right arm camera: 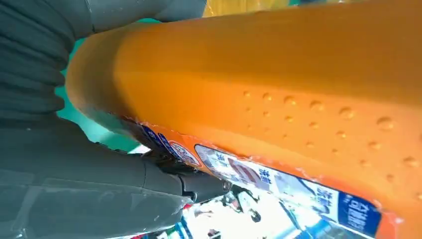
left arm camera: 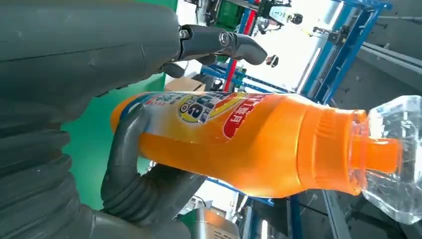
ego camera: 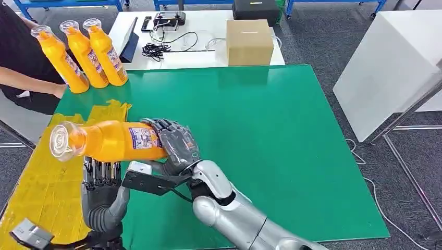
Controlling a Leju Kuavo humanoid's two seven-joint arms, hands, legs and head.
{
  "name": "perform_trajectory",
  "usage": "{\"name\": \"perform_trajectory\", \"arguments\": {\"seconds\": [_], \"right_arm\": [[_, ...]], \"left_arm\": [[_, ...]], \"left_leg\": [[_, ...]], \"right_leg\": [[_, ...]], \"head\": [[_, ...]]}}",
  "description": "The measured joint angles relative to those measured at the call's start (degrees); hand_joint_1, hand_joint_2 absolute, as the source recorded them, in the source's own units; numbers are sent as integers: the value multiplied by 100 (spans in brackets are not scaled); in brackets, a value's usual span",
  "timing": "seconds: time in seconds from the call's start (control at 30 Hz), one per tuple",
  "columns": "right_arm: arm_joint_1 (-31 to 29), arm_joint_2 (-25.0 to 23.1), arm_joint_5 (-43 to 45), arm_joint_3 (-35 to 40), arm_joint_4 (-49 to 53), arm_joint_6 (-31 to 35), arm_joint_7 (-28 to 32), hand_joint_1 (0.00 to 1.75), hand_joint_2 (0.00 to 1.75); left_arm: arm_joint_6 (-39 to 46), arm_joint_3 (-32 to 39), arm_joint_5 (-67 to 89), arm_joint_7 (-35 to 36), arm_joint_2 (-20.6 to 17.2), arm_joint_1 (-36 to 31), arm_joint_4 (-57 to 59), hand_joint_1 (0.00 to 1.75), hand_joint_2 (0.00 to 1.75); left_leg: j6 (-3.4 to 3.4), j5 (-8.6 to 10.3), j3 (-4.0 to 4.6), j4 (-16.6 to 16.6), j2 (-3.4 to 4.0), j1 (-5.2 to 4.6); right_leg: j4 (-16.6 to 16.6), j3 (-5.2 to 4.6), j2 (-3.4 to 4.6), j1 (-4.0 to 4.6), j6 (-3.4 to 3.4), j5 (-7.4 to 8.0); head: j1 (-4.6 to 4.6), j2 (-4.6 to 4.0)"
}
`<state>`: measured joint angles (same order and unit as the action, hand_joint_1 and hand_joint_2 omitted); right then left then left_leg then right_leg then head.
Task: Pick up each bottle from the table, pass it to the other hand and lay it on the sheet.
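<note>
Gripping the orange bottle (ego camera: 112, 140) sideways, the right hand (ego camera: 174, 143) presents it above the yellow sheet (ego camera: 47, 190). The left hand (ego camera: 101, 179) waits beneath, fingers apart, holding nothing. Premature release risks a drop.

A white table (ego camera: 208, 54) behind the green work surface (ego camera: 292, 156) carries a cardboard box (ego camera: 249, 41), a black cable (ego camera: 154, 50) and a tablet (ego camera: 129, 40), with grey floor (ego camera: 323, 36), blue racks (ego camera: 68, 4) and a white cabinet (ego camera: 385, 73) around.
</note>
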<state>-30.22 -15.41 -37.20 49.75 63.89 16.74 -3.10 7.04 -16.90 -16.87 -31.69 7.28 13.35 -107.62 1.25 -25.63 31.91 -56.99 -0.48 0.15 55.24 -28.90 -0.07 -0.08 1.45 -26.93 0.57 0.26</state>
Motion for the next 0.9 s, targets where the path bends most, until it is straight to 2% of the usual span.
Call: {"name": "perform_trajectory", "arguments": {"seconds": [0.3, 0.63, 0.9], "right_arm": [[-308, -299, -9, -101, -559, 98, 63, 175, 175], [-396, -402, 39, -129, -708, 92, 140, 175, 175], [-487, -522, 223, 2, -828, 63, 153, 175, 175]], "left_arm": [[124, -2, 31, 44, -9, -222, 89, 0, 175], [138, -53, -48, 83, -26, -283, 116, 0, 175], [688, -275, 419, 212, -135, -456, 231, 0, 175]], "left_leg": [[0, 0, 1, 0, 2, 0], [0, 0, 2, 0, 3, 0], [0, 0, 2, 0, 5, 0]], "right_leg": [[0, -3, 0, 0, 0, 0], [0, -5, 1, 0, 0, 0], [0, -5, 1, 0, 0, 0]], "head": [[0, 0], [2, 0], [0, 0]]}}
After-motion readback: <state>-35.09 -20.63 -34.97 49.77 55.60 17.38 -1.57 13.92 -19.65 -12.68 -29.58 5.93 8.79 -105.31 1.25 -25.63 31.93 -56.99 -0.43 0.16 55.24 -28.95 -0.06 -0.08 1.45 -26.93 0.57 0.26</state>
